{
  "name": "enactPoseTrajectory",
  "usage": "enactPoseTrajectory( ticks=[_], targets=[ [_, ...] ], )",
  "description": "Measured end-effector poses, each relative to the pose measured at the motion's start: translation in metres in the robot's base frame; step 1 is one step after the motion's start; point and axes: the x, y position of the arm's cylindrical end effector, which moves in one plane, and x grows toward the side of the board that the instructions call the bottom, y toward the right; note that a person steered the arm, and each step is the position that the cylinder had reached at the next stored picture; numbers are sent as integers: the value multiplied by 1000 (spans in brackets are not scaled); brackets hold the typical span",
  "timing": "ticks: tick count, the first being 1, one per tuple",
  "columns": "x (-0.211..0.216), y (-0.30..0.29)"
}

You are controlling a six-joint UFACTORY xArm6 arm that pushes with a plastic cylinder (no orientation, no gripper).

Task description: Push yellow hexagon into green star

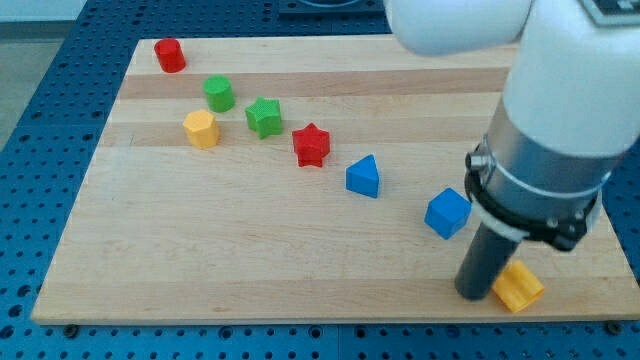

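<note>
- We see a red cylinder [169, 55] at the bench's [250, 260] top-left corner.
- Green cylinder [219, 93], red star [311, 145].
- Blue pyramid-like block [364, 177], blue cube [447, 213].
- Yellow block [521, 289], bottom right.

Board [250, 250] – light wood, pale grain stripes. Surround [30, 120] blue, dotted with holes. Red cylinder [169, 55], green cylinder [219, 93], yellow hexagon [201, 129], green star [264, 117], red star [311, 145], blue triangle [364, 177], blue cube [447, 213], yellow block [518, 287]. Arm [560, 90] white and grey – rod [481, 262] dark.
</note>
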Motion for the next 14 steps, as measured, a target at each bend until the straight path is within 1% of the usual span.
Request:
enactPoseTrajectory(
  ticks=[2, 3, 4, 5, 6, 7, 8, 9, 10, 11, 12, 13, 14],
  targets=[
    [7, 68],
    [10, -19],
    [-5, -177],
    [-48, -297],
    [-126, -395],
    [-198, -431],
    [-247, -370],
    [-238, -329],
    [-173, -254],
    [-130, -195],
    [-143, -220],
    [-198, -227],
    [-220, -252]
  ],
)
